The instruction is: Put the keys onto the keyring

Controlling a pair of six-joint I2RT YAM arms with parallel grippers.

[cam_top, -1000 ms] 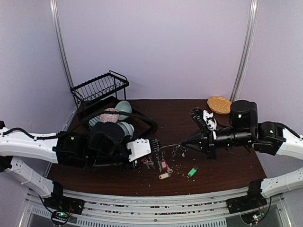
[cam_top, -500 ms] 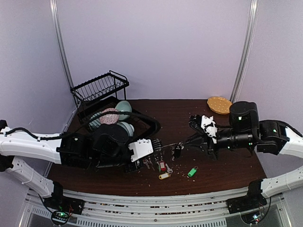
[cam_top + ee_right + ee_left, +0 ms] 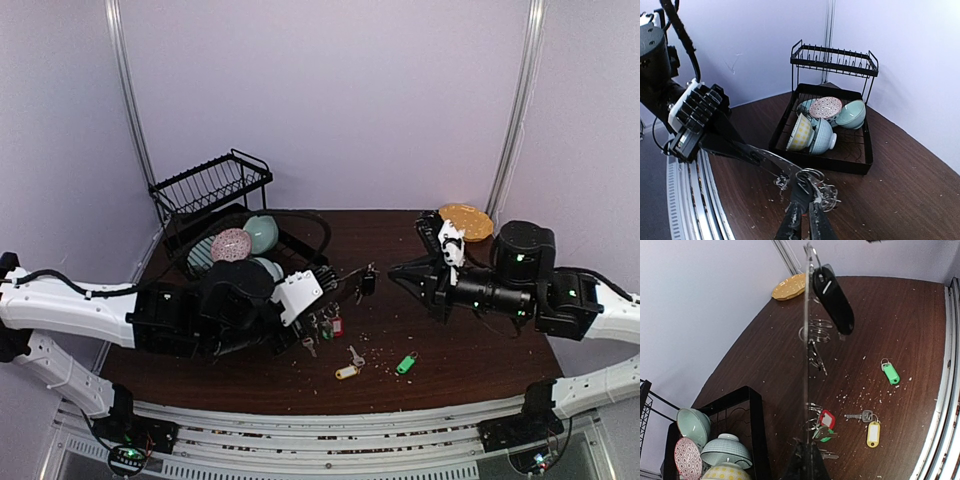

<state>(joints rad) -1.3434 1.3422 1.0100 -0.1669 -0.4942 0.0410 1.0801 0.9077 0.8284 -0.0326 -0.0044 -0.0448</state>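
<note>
In the top view we are seeing the left gripper (image 3: 312, 288) clamping one end of the keyring (image 3: 345, 274), which is reaching out level above the surface (image 3: 450, 340) toward the right arm. A black-tagged key (image 3: 367, 282) is hanging from its far end, and a bunch with a red-tagged key (image 3: 335, 325) is dangling near the left gripper. The right gripper (image 3: 398, 272) is hovering just beside the black tag, apart from it. A yellow-tagged silver key (image 3: 356, 355) and a green tag (image 3: 405, 364) are lying loose near the front edge, with open wood to their right. The dish rack (image 3: 210, 190) is crowding the back left corner and an orange plate (image 3: 463, 220) is sitting at the back right.

From the left wrist we are looking along the keyring (image 3: 805, 365) edge-on. The left gripper (image 3: 805, 462) is pinching its near end, jaws fully closed. The black-tagged key (image 3: 832, 300) is hanging free near the top, with the red-tagged key (image 3: 827, 418) lower down.

From the right wrist, the right gripper (image 3: 802, 202) is showing only a narrow gap, and we are seeing nothing held in it. The keyring (image 3: 765, 159) is running just ahead of its tips. The bowls (image 3: 822, 125) are resting in the dish rack (image 3: 832, 60) beyond.
</note>
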